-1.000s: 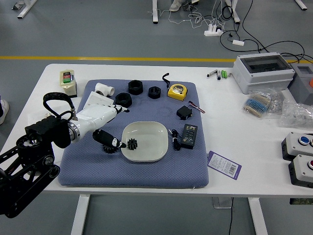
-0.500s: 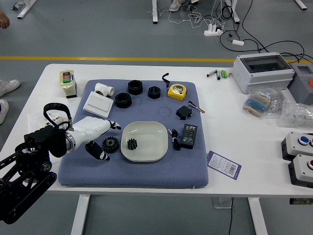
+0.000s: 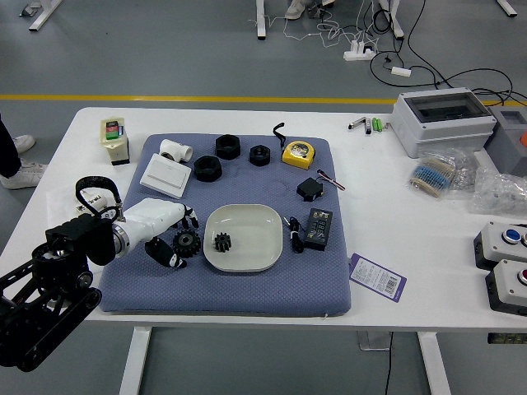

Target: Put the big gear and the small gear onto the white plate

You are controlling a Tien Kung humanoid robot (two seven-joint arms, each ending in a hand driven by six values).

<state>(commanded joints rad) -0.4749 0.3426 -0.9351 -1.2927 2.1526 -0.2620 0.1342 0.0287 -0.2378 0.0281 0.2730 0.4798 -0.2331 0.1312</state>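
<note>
Fingers of our L hand (image 3: 154, 222) are parted round big gear (image 3: 187, 243), on blue mat (image 3: 247, 298) beside white plate (image 3: 257, 239) w/ sm. gear (image 3: 222, 242) on it. We judge: pickup stage; next we close, lift, shift R onto plate.

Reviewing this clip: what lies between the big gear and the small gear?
In the head view, only the left rim and a little bare floor of the white plate clearly lie between the big gear and the small gear.

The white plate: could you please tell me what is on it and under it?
The plate holds the small gear near its left edge. The blue mat shows all around; directly beneath is covered.
</note>
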